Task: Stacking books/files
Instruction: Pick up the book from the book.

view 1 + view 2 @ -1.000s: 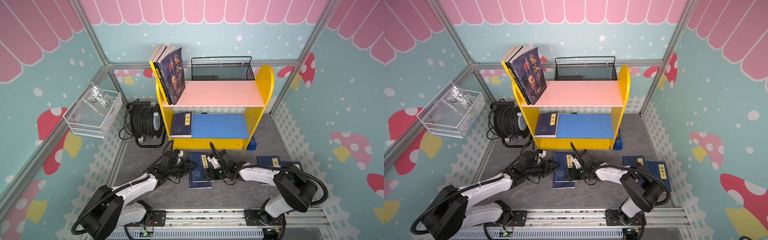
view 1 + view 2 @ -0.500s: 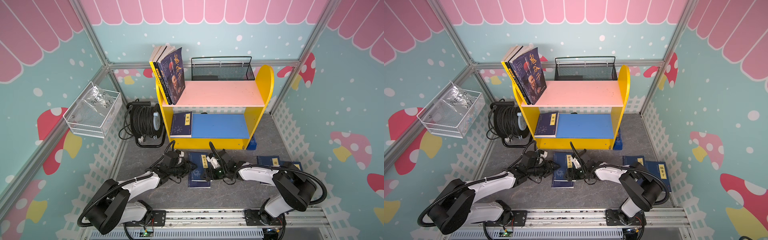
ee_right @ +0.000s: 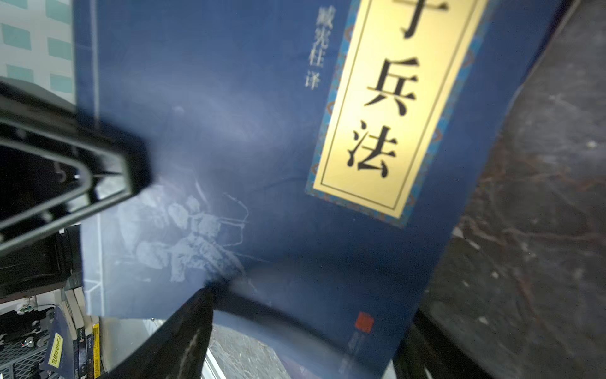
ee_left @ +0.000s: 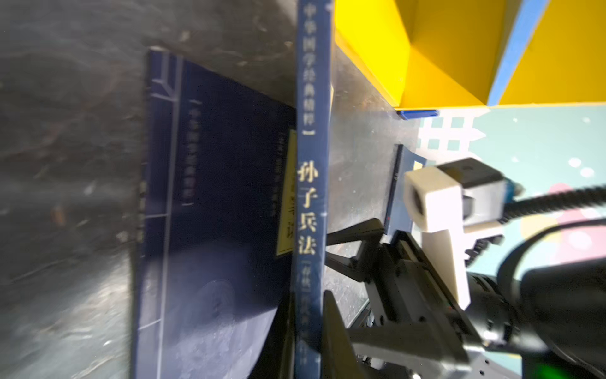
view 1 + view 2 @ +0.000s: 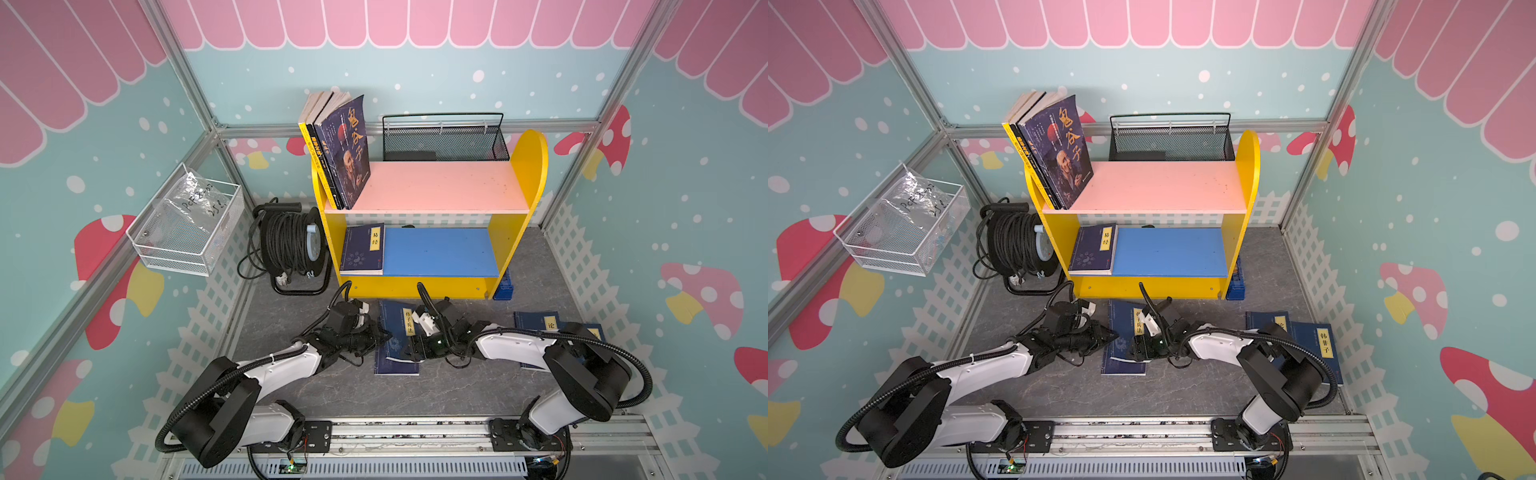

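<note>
Two thin navy books lie stacked on the floor in front of the yellow shelf (image 5: 519, 208). My left gripper (image 5: 384, 334) (image 4: 308, 305) is shut on the spine edge of the top book (image 5: 392, 318) (image 4: 311, 98), which carries a yellow label. The lower book (image 5: 395, 368) (image 4: 213, 197) lies flat under it. My right gripper (image 5: 411, 351) (image 3: 311, 305) stands open at the top book's opposite side, fingers spread against its cover (image 3: 229, 98). Another navy book (image 5: 362, 249) lies on the blue lower shelf. Three thicker books (image 5: 345, 153) lean upright on the pink top shelf.
Two more navy books (image 5: 540, 324) (image 5: 1320, 336) lie on the floor to the right, partly under the right arm. A cable reel (image 5: 291, 245) stands left of the shelf, a white wire basket (image 5: 187, 228) hangs on the left wall, and a black mesh basket (image 5: 444, 137) sits behind the shelf.
My left gripper has closed on the top book's spine edge. The right arm has stayed where it was.
</note>
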